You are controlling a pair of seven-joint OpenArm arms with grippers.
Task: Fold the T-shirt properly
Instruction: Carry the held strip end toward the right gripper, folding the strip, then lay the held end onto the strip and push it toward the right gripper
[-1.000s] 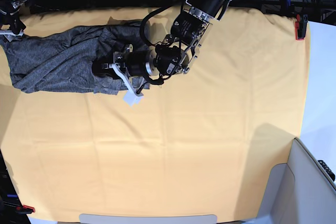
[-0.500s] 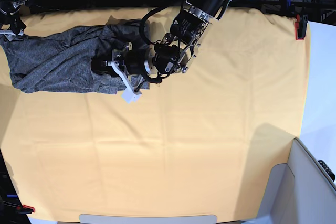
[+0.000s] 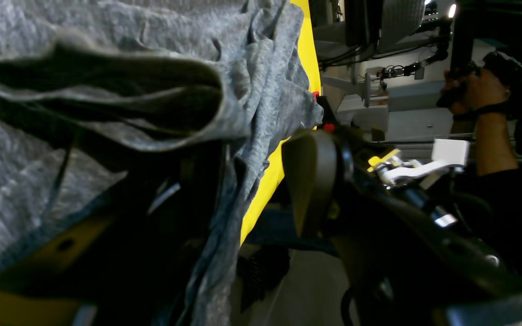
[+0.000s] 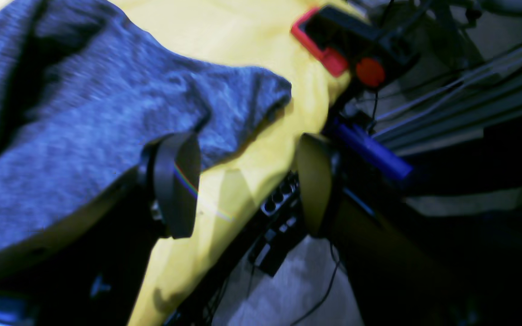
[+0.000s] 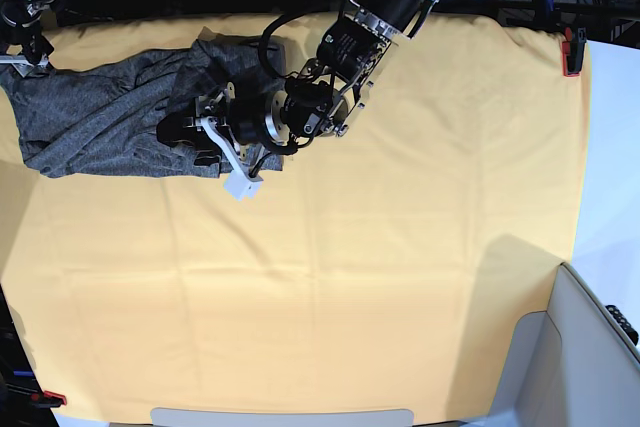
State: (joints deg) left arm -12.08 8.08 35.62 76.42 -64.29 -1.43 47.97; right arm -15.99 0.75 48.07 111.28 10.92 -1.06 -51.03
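Reaching out well above the table, the left gripper sits at the near edge of the T-shirt, jaws apart. The left wrist view shows one dark finger standing clear on the right and the other buried under a bunched grey fold, so nothing is clamped between them, though cloth drapes over and against that buried finger. A white tab fixed to this gripper shows against the bare cloth just beside the shirt's lower edge.

The right gripper hangs at the far left corner of the table, also with its jaws apart. One pad is over the edge of the shirt; the other stands off over bare yellow. It holds nothing.

The T-shirt is a heathered charcoal-grey knit, lying crumpled in the upper left part of the yellow tablecloth, stretched sideways into a long, wrinkled mass with overlapping folds. A red clamp pins the tablecloth near the shirt's end.

By my judgement the folding is barely begun: the shirt is neither spread flat nor squared, and no neat fold shows. Flattening, folding in the sleeves and doubling the body all seem left to do.
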